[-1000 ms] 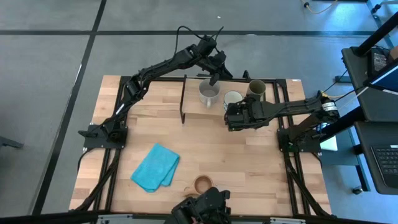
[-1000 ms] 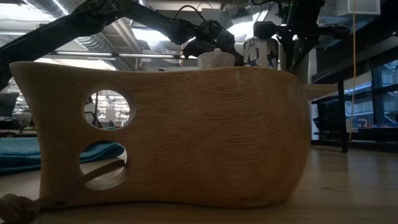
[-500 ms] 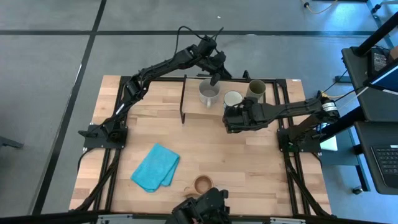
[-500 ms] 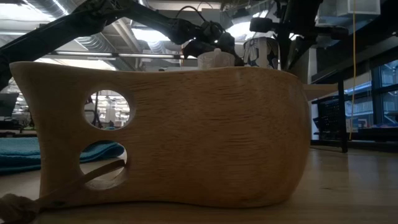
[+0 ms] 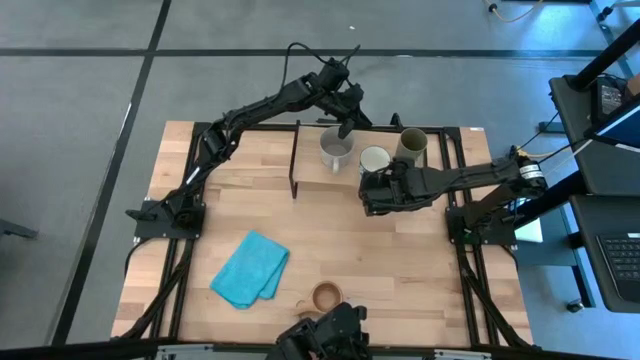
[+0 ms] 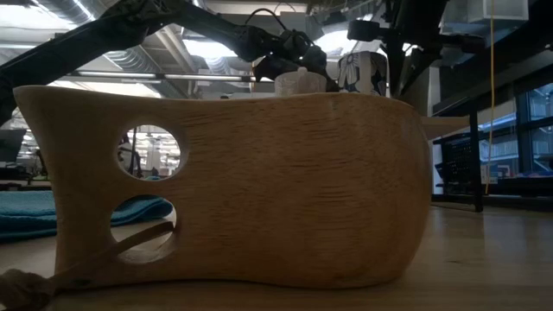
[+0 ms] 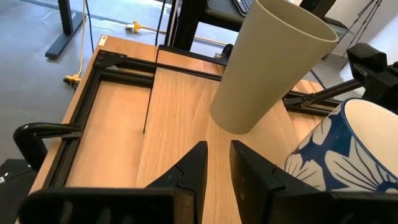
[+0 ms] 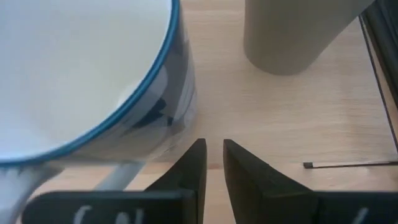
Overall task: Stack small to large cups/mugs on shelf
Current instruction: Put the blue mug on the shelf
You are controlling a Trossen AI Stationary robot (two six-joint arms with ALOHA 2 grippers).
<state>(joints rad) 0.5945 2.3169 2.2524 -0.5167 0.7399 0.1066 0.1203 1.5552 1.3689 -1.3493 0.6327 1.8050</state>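
- The shelf (image 5: 420, 165) sits in the upper middle of the high view, at the far side of the worktop (image 5: 200, 230). On it, left to right, stand the grey mug (image 5: 336, 149), the white mug (image 5: 374, 158) and the olive-green tumbler (image 5: 412, 144).
- The small wooden cup (image 5: 326, 295) stands well apart from them, at the bottom centre of the high view near the blue cloth (image 5: 250, 267); it fills nearly the whole low view.
- The right claw (image 5: 372, 190) hovers just below the white mug in the high view. In the right wrist view its two dark fingers (image 8: 186, 171) stand almost pressed together with nothing between them, right beside the mug's blue-patterned wall and handle.
- The left claw (image 5: 345, 122) reaches from the upper left over the far rim of the grey mug. In its wrist view the fingers are likewise nearly closed and empty, pointing at the tumbler's foot.
- The step in hand looks like setting the white mug's place. If it needs nudging, push low on the wall, slowly, so it slides instead of tipping into the tumbler.
- The wooden cup seems the one left to fetch; the arm taking it has a long reach back across the worktop.
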